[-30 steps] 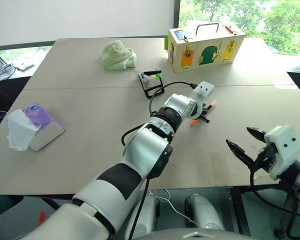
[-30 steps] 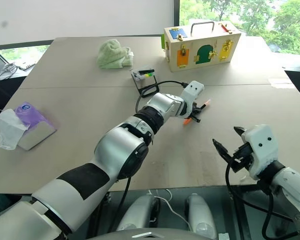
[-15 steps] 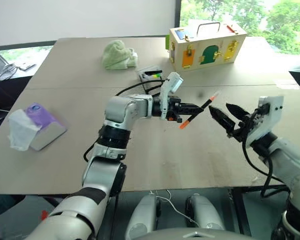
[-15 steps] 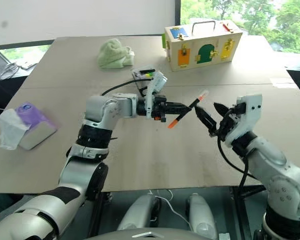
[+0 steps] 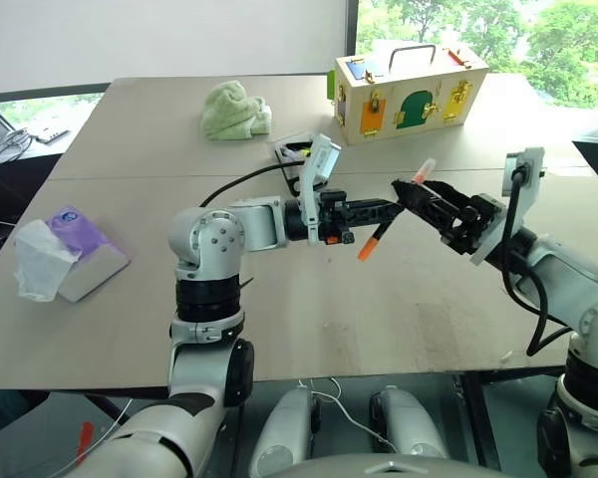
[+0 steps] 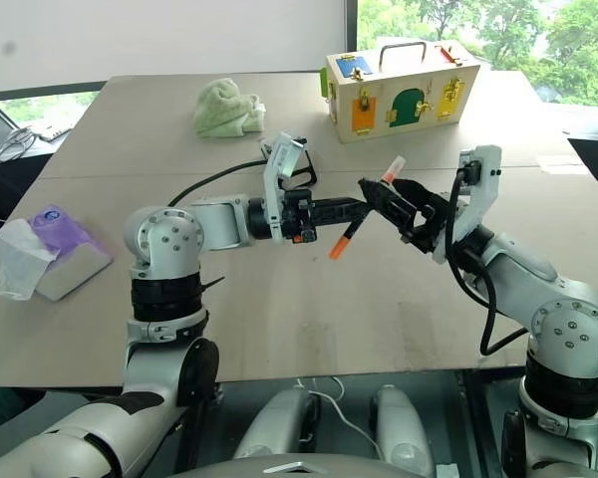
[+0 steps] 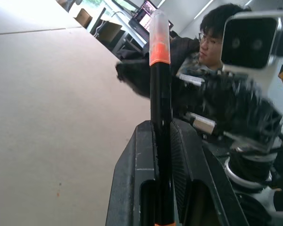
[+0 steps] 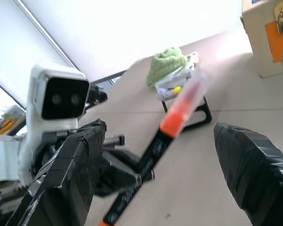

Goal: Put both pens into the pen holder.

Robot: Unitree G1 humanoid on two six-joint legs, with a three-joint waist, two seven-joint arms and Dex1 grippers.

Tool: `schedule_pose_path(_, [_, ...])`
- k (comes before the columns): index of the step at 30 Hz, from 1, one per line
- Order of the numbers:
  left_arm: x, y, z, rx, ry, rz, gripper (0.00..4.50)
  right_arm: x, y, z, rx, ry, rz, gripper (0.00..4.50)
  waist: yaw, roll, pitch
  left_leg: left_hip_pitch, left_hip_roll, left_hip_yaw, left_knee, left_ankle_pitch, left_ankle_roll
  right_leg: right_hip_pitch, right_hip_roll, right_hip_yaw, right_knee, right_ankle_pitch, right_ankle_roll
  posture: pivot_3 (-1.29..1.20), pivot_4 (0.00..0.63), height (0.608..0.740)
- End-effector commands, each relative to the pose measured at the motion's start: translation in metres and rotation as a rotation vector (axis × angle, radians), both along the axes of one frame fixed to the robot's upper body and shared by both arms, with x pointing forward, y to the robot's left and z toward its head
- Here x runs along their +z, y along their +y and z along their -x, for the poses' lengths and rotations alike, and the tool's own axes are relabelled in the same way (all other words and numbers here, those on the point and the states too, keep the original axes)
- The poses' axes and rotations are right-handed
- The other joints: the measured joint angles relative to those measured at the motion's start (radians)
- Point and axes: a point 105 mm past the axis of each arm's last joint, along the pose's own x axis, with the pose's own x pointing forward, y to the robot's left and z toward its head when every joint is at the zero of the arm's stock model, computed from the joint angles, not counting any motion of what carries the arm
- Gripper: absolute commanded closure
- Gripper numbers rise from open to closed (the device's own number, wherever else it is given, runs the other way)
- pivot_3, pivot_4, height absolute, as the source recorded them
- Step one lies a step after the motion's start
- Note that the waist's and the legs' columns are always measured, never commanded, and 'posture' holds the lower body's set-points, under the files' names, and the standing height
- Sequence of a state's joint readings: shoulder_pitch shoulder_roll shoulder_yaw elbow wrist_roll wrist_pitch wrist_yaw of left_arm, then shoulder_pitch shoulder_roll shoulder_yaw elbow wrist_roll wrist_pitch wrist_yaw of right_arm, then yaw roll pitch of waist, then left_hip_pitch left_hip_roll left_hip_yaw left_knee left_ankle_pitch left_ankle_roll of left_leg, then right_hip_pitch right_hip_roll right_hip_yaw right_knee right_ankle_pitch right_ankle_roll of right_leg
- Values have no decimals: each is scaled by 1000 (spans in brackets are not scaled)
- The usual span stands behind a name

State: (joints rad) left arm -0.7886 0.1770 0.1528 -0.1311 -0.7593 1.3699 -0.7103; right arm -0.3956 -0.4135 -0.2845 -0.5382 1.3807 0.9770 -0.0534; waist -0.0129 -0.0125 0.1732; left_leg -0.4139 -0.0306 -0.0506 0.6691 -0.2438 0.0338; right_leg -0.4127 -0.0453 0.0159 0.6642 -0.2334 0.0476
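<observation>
An orange-capped pen (image 5: 391,212) hangs tilted in the air over the table's middle, its cap end up. My left gripper (image 5: 387,208) points toward my right and is shut on the black barrel (image 7: 160,94). My right gripper (image 5: 411,196) is open. One of its fingers (image 8: 70,165) lies on each side of the pen's upper part (image 8: 174,117), and I cannot tell whether they touch it. The pen holder (image 8: 186,101) stands on the table behind my left wrist, with something green-yellow in its clear top.
A wooden latch box (image 5: 409,90) stands at the far right of the table, a green cloth (image 5: 235,110) at the far middle. A tissue pack (image 5: 65,249) lies at the left edge. A seated person (image 7: 217,28) is behind my right arm.
My left gripper lifted the orange pen off the table and drew it back and up. My right gripper rose, swung left and now has its open fingers around the pen's upper part.
</observation>
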Motion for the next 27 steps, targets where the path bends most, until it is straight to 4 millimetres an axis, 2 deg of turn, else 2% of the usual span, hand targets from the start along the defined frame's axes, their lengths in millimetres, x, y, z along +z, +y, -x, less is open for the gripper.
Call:
schedule_pose_path(1, [8, 0, 10, -26, -67, -6, 4500, 14, 0, 2, 27, -32, -38, 1135, 0, 0, 0, 0, 0, 0, 0, 0, 0, 0, 0, 0, 0, 0, 0, 0, 150, 740])
schedule_pose_path(3, [7, 1, 12, -23, -85, -18, 4500, 15, 2, 2, 44, -31, -35, 1909, 0, 0, 0, 0, 0, 1, 0, 0, 0, 0, 0, 0, 0, 0, 0, 0, 150, 740])
schedule_pose_path(7, [4, 3, 14, -19, -125, -45, 4500, 17, 5, 3, 77, -32, -26, 3900, 0, 0, 0, 0, 0, 1, 0, 0, 0, 0, 0, 0, 0, 0, 0, 0, 150, 740])
schedule_pose_path(9, [0, 4, 15, -14, -154, -72, 4500, 17, 7, 3, 91, -41, 4, 4424, -1, 0, 0, 0, 0, 1, 0, 0, 0, 0, 0, 0, 0, 0, 0, 0, 150, 740])
schedule_pose_path(14, [-4, 5, 13, -6, -176, -86, 4500, 16, 15, 9, 135, -89, 132, 4430, 0, 0, 0, 0, 0, 1, 0, 0, 0, 0, 0, 0, -1, 0, 0, 0, 150, 740])
schedule_pose_path(16, [1, 5, 11, -6, -183, -62, 3533, 15, 18, 11, 152, -105, 176, 4430, 0, 0, 0, 0, 0, 1, 0, 0, 0, 0, 0, 0, -1, 0, 0, 0, 150, 740])
schedule_pose_path(17, [2, 4, 10, -8, -187, -58, 3267, 14, 19, 12, 158, -111, 193, 4430, 0, 0, 0, 0, 0, 1, 0, 0, 0, 0, 0, 0, -1, 0, 0, 0, 150, 740])
schedule_pose_path(20, [6, 3, 9, -13, -180, -51, 1822, 10, 21, 15, 169, -126, 242, 4433, 0, 0, 0, 0, 0, 0, 0, 0, 0, 0, 0, 0, -1, 0, 0, 0, 150, 740])
schedule_pose_path(26, [8, -1, 10, -36, -163, -35, 1814, 6, 22, 17, 169, -146, 301, 4434, 1, 0, 0, 0, 0, 1, 0, 0, 0, 0, 0, 0, -1, 0, 0, 0, 150, 740])
schedule_pose_path(27, [8, -2, 10, -41, -161, -34, 2216, 5, 22, 18, 170, -150, 306, 4434, 1, 0, 0, 0, 0, 1, 0, 0, 0, 0, 0, 0, -1, 0, 0, 0, 150, 740])
